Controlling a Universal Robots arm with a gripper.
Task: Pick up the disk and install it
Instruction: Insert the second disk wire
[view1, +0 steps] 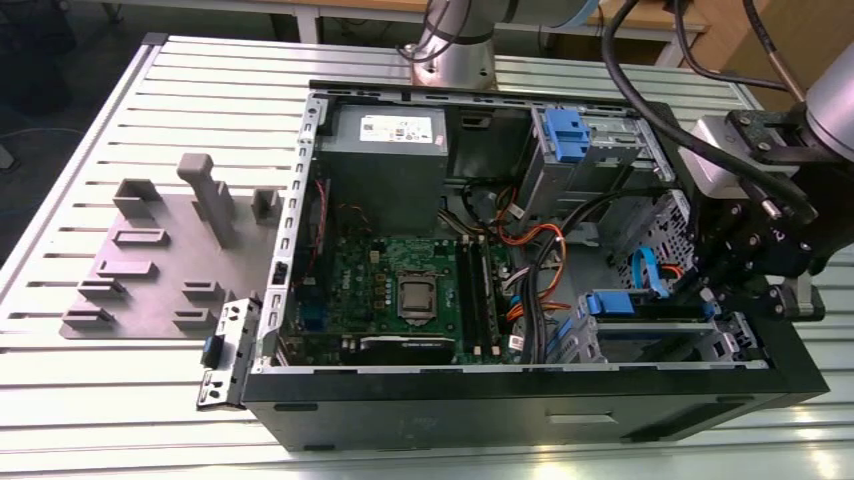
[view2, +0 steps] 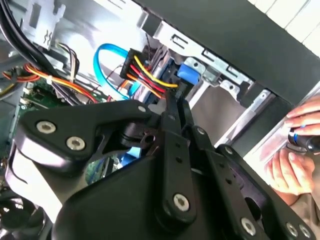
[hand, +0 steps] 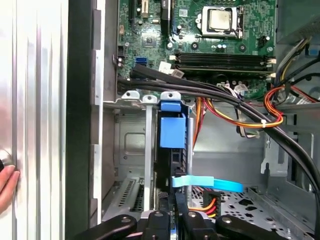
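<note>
Entry: one open computer case (view1: 534, 400) is lying on its side on the slatted table (view1: 80, 400). My hand (view1: 727, 300) is hanging at the case's corner on the exterior view's right, over the lower drive bay.

Count:
- The disk (hand: 173, 131): one. It is standing edge-on in the lower drive bay, and its blue end tab is facing the motherboard (hand: 200, 45). In the exterior view the disk (view1: 621, 302) is sitting just beside my hand, toward the exterior view's left.
- Blue flat cable (hand: 207, 183): one, crossing in front of the disk's near end.
- Red, yellow and black wire bundles: I am seeing one at the disk's end in the second wrist view (view2: 145, 75).
- Power-supply box (view1: 384, 130): one, at the far end of the case.
- Upper drive cage (view1: 587, 145) with a blue latch: one.
- Processor socket (hand: 220, 20): one, uncovered.
- Grey fixture plate (view1: 147, 270): one, lying on the table right beside the case.

Hand state: in both wrist views my hand (hand: 175, 220) (view2: 175, 115) is lining up with the disk (view2: 192, 72) and reaching right at its near edge. It is shut, with its fingers almost together.

A person's hand (view2: 300, 145) is holding a black object just outside the case wall.
</note>
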